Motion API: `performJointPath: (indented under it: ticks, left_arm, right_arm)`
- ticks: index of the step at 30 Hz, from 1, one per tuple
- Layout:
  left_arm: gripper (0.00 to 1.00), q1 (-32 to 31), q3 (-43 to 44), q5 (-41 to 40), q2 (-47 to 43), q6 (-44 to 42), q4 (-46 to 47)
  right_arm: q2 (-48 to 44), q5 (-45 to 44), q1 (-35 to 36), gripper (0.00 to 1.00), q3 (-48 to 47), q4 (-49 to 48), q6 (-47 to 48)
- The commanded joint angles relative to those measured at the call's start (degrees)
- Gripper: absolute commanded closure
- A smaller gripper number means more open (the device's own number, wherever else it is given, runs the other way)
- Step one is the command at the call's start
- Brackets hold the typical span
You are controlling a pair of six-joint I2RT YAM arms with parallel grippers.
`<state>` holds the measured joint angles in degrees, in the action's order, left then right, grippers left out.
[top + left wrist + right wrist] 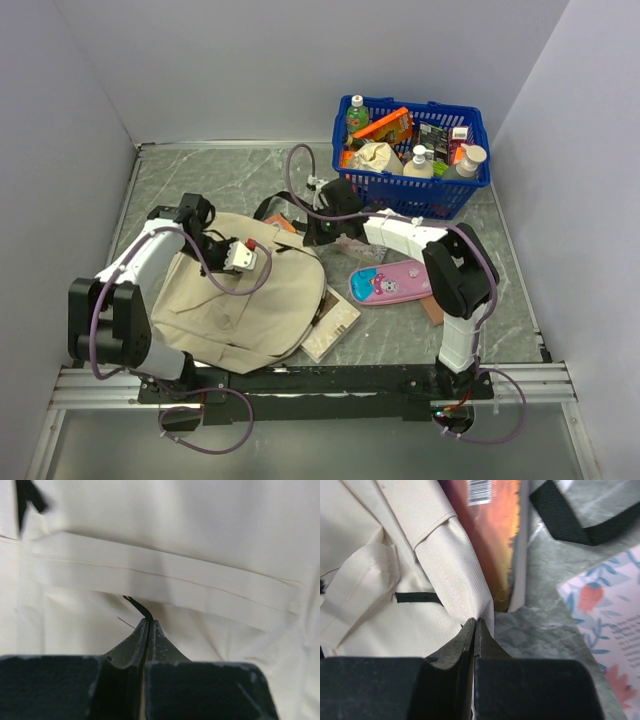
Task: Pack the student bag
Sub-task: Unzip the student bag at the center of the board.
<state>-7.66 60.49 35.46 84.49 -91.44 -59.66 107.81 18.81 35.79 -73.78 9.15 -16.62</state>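
The student bag [250, 300], a beige fabric backpack, lies flat on the table at centre-left. My left gripper [236, 258] rests on top of it. In the left wrist view that gripper [148, 622] is shut on a thin black zipper pull [139, 606] that sticks out of its tips, below a stitched pocket band [165, 572]. My right gripper [318, 226] sits at the bag's upper right corner. In the right wrist view it [476, 620] is shut, pinching the edge of a beige fabric fold [455, 565] of the bag.
A blue basket [470, 182] full of bottles and packets stands at the back right. A pink pencil case [390, 282] lies right of the bag. One book [335, 322] pokes out under the bag. An orange-covered book [495, 535], a black strap [580, 522] and a floral sheet [605, 610] lie beside the right gripper.
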Motion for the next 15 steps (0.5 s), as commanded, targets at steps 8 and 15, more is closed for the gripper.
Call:
performJointPath:
  ticks: [8, 15]
  left_arm:
    - [0.96, 0.0, -7.7, -4.3, -10.5, 0.1, -11.3]
    - [0.97, 0.0, -12.6, -5.5, -16.2, 2.1, -13.7]
  right_arm:
    - [-0.3, -17.3, -3.4, 1.00, -6.7, 2.7, -3.1]
    - [0.4, -22.9, -2.4, 1.00, -7.4, 4.7, -5.2]
